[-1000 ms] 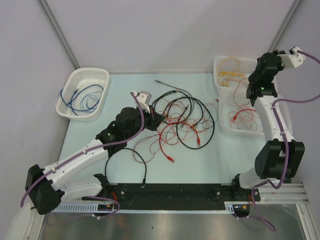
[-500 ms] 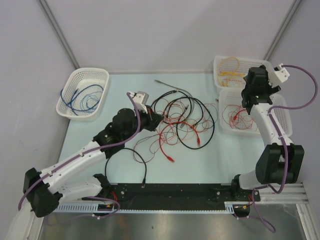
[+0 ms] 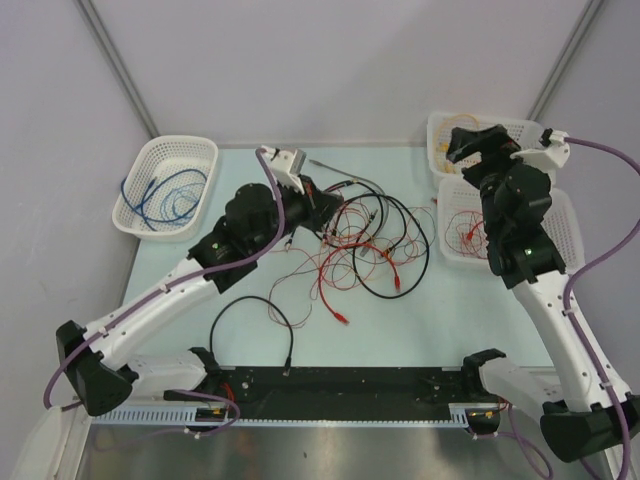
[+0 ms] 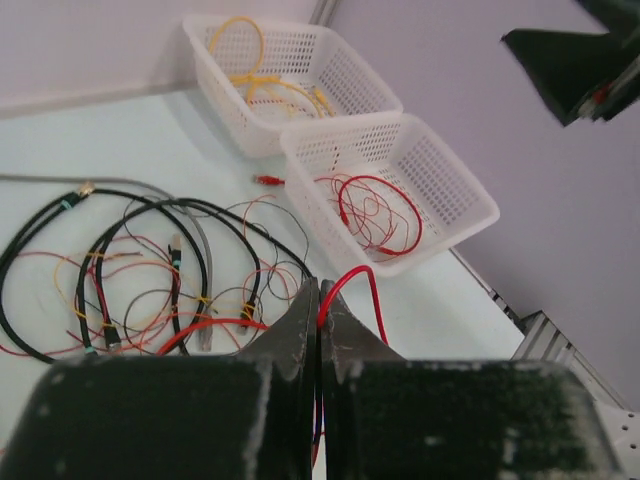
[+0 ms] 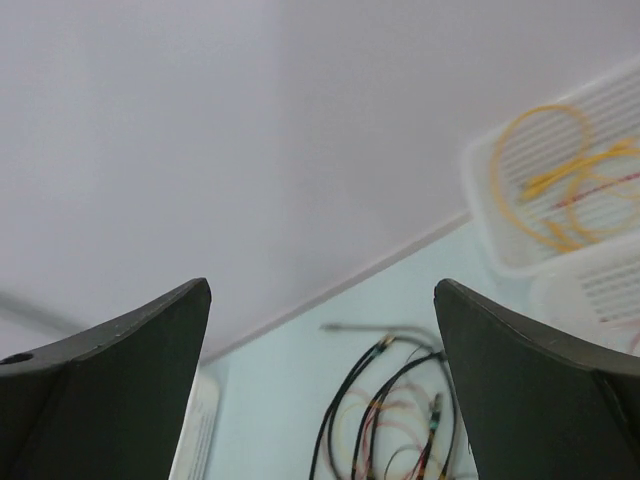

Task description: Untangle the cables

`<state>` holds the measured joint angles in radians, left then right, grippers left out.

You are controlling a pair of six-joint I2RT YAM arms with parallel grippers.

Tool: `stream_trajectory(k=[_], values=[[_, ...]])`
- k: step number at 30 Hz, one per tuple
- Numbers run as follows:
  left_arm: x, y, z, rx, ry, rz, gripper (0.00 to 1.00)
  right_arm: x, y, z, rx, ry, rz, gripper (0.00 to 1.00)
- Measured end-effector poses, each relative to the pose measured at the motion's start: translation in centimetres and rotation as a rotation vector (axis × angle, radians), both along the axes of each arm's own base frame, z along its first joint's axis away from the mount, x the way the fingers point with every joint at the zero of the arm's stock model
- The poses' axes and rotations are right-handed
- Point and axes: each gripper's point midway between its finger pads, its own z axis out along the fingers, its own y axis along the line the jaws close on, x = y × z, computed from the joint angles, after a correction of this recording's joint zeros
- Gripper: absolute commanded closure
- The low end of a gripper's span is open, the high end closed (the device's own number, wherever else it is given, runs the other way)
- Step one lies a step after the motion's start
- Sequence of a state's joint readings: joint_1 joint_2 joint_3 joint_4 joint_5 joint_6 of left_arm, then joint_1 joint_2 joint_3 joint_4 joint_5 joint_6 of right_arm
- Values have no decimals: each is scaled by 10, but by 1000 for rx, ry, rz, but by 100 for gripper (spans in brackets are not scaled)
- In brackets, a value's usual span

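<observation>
The cables (image 3: 372,248) lie in a tangle of black, red and thin orange-yellow wires on the pale table (image 3: 450,310). My left gripper (image 3: 328,212) sits at the tangle's left edge. In the left wrist view my left gripper (image 4: 320,292) is shut on a red cable (image 4: 352,282), which arches out between the tips. My right gripper (image 3: 458,148) hangs raised over the right baskets. In its own view my right gripper (image 5: 320,290) is open and holds nothing, with the tangle (image 5: 400,420) far below.
At the right, one white basket (image 3: 500,125) holds a yellow cable and another (image 3: 560,215) holds a red cable (image 3: 470,230). A left basket (image 3: 150,160) holds a blue cable. A separate black cable (image 3: 255,318) loops near the front rail.
The right gripper has opened and its arm has swung leftward. The left gripper has moved toward the far edge, still shut on the red cable.
</observation>
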<state>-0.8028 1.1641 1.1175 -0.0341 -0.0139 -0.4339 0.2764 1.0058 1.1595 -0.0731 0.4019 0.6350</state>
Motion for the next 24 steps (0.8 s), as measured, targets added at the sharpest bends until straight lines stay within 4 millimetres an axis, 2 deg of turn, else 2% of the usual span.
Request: stream_trajectory(k=[2, 4, 8, 12, 15, 18, 24], values=[[4, -3, 28, -19, -45, -1, 100, -11, 28, 5, -23, -12, 116, 0], [6, -4, 55, -39, -94, -1, 100, -23, 60, 1, -55, -5, 246, 0], [9, -2, 109, -68, -185, 10, 100, -57, 118, -31, -129, 35, 484, 0], [8, 1, 145, -84, -242, 14, 100, -92, 160, -50, -202, 35, 660, 0], [9, 1, 157, -85, -258, 15, 100, -111, 183, -48, -237, 3, 756, 0], [10, 1, 157, -65, -255, 16, 100, -126, 203, -45, -258, -32, 823, 0], [9, 2, 163, -44, -260, 17, 100, -133, 228, -49, -289, -54, 882, 0]])
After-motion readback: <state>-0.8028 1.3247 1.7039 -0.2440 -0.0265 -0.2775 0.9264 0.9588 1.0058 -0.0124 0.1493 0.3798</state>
